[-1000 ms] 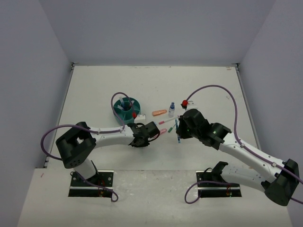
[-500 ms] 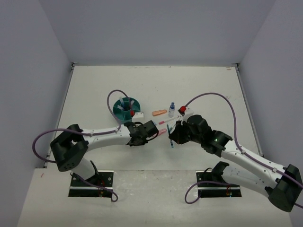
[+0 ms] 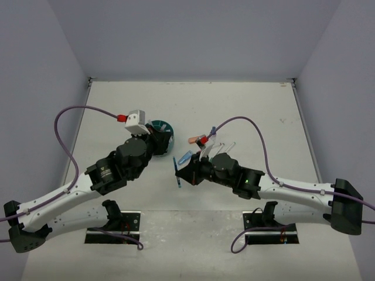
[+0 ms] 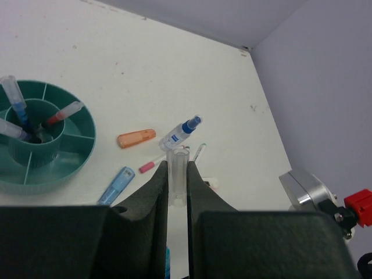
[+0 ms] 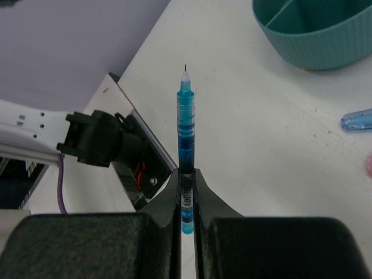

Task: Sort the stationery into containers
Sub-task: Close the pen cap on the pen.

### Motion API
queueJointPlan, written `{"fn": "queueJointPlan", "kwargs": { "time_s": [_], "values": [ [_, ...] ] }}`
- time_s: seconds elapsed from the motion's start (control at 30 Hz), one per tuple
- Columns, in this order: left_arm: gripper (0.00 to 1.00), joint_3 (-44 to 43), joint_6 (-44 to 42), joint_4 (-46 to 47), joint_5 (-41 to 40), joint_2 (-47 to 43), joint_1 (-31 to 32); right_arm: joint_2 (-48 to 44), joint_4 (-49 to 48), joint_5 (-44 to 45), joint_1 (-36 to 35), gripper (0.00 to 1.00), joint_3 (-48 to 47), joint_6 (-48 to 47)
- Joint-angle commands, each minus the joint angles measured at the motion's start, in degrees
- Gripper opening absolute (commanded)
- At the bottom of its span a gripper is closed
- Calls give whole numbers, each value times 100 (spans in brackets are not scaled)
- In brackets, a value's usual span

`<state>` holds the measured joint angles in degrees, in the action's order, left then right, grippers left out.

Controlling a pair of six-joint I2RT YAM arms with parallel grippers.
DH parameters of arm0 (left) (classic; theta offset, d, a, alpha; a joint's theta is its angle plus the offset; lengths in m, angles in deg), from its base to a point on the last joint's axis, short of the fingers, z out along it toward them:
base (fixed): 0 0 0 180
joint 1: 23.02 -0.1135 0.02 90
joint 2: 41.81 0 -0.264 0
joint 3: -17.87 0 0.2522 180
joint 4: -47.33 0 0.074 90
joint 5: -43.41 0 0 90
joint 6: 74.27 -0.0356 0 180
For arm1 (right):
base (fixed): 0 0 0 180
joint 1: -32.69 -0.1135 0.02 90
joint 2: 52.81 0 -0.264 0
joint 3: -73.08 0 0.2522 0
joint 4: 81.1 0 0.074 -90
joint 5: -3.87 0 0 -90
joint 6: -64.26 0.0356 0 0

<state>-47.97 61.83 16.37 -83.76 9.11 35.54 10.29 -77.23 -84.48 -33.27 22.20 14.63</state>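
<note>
My left gripper (image 4: 177, 165) is shut on a clear pen (image 4: 178, 181) cap that stands up between its fingers. It hangs high above the table, to the right of the round teal organizer (image 4: 81, 152), whose central cup holds several pens. My right gripper (image 5: 186, 174) is shut on a blue pen (image 5: 185, 131) with its tip pointing away from the wrist. In the top view that blue pen (image 3: 177, 177) hangs low at the table's middle front, with the organizer (image 3: 166, 130) behind it, half hidden by my left wrist.
An orange marker (image 4: 136, 138), a blue-capped bottle (image 4: 181, 133), a pink-tipped pen (image 4: 152, 163), a thin white pen (image 4: 199, 152) and a light-blue marker (image 4: 117, 185) lie right of the organizer. The left arm's base plate (image 5: 135, 174) lies nearer the front than the blue pen.
My left gripper rose, swung back beside the organizer and shut on the clear pen cap. My right arm carried the blue pen left and nearer the front.
</note>
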Motion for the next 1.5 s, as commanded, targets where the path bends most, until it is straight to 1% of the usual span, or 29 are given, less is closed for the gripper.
{"fn": "queueJointPlan", "kwargs": {
  "time_s": [0.0, 0.03, 0.2, 0.5, 0.77, 0.97, 1.2, 1.47],
  "values": [
    [0, 119, -733, 757, 267, -179, 15, 123, -277, 865, -27, 0, -591, 159],
    [0, 110, -733, 700, 282, -207, 15, 141, -224, 984, -32, 0, -649, 152],
    [0, 184, -624, 640, 450, -285, 15, 219, -73, 938, -23, 0, -843, 23],
    [0, 367, -487, 685, 610, -207, 15, 193, 6, 1093, -24, 0, -851, 39],
    [0, 486, -423, 738, 735, -179, 15, 196, 80, 1059, -23, 0, -959, -15],
    [0, 508, -392, 749, 580, -208, 16, 215, 192, 988, -32, 0, -1068, -53],
    [0, 162, -450, 531, 116, -314, 15, 305, 230, 875, -32, 0, -911, 84],
    [0, 76, -523, 606, 0, -284, 15, 359, 237, 686, -68, 0, -919, 65]
  ]
}}
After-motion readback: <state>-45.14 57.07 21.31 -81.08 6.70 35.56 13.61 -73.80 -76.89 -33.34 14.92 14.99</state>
